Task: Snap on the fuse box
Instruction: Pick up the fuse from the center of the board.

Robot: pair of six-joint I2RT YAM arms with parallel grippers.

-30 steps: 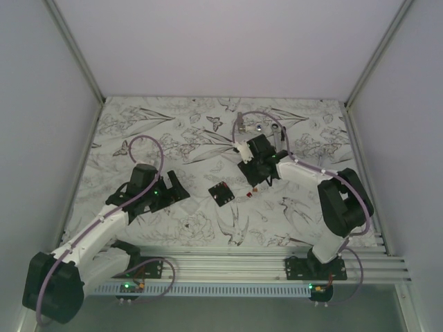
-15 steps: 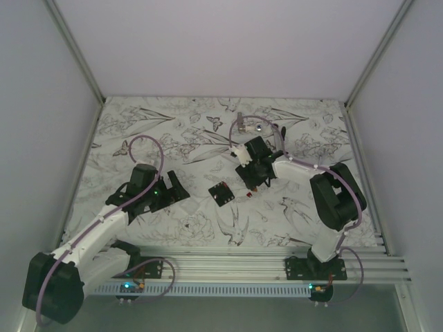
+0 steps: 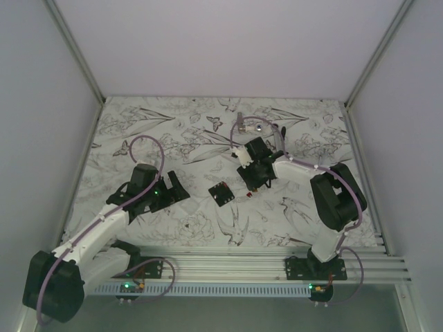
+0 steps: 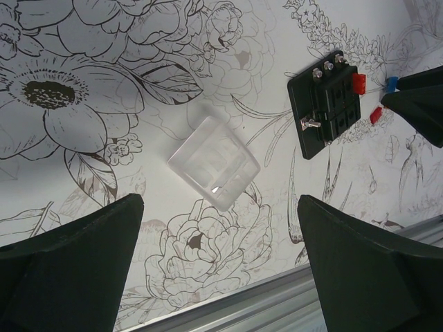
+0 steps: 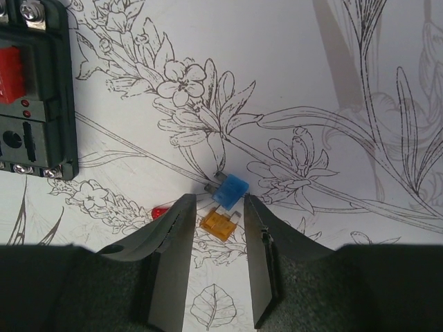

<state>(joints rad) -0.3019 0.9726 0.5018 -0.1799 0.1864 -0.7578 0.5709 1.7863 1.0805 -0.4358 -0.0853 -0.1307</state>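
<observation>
Fuse box: red fuse seated; clear cover lying apart

A clear lid lies between the left end effector and the fuse box; the upper-left tabletop is open.

The bench was covered by a white cloth printed with black line drawings of flowers, leaves, birds and butterflies. A plain pale back wall stood behind it. A left panel and a right panel of the same pale colour closed the sides. Slim metal posts ran up the back corners. Along the near edge lay a ribbed aluminium rail. The light was soft and even, probably from overhead, leaving only faint shadows on the cloth.
</observation>
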